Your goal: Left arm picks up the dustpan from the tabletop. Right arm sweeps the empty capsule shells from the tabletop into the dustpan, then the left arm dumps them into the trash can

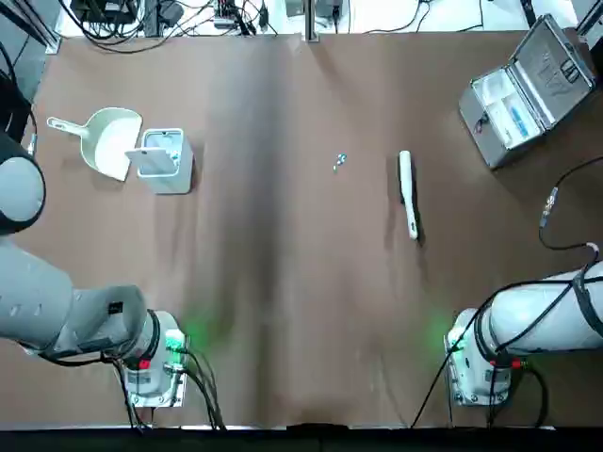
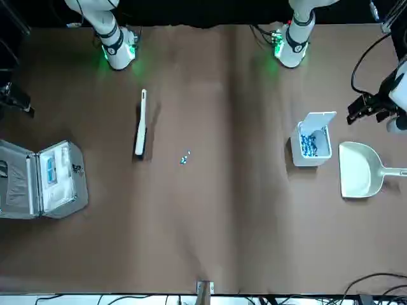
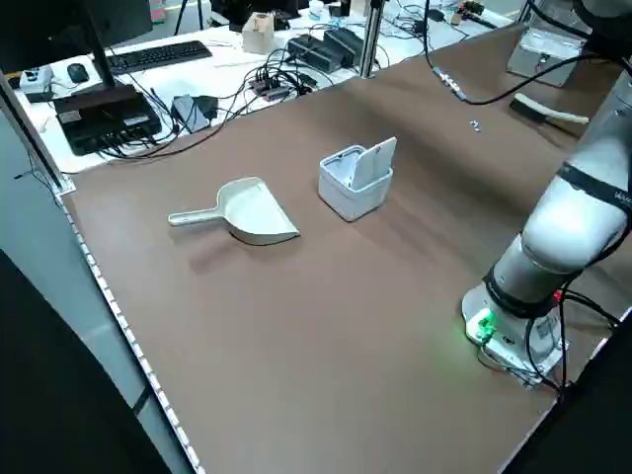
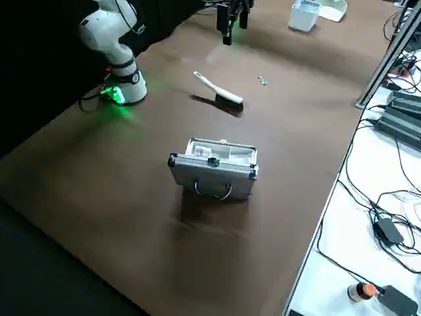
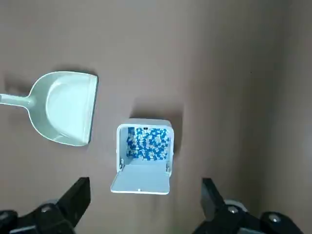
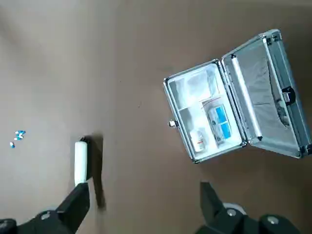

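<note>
The pale dustpan lies flat on the tabletop at the far left, its handle pointing away from the trash can right beside it. The can's lid is flipped open and blue-and-white capsules fill it. A few empty capsule shells sit in a small cluster near the table's middle. My left gripper hangs open high above the can and dustpan, holding nothing. My right gripper is also open and empty, high over the right side, with the shells far off.
A white-handled brush lies to the right of the shells. An open silver metal case stands at the far right corner. Cables trail near the right arm's base and along the far edge.
</note>
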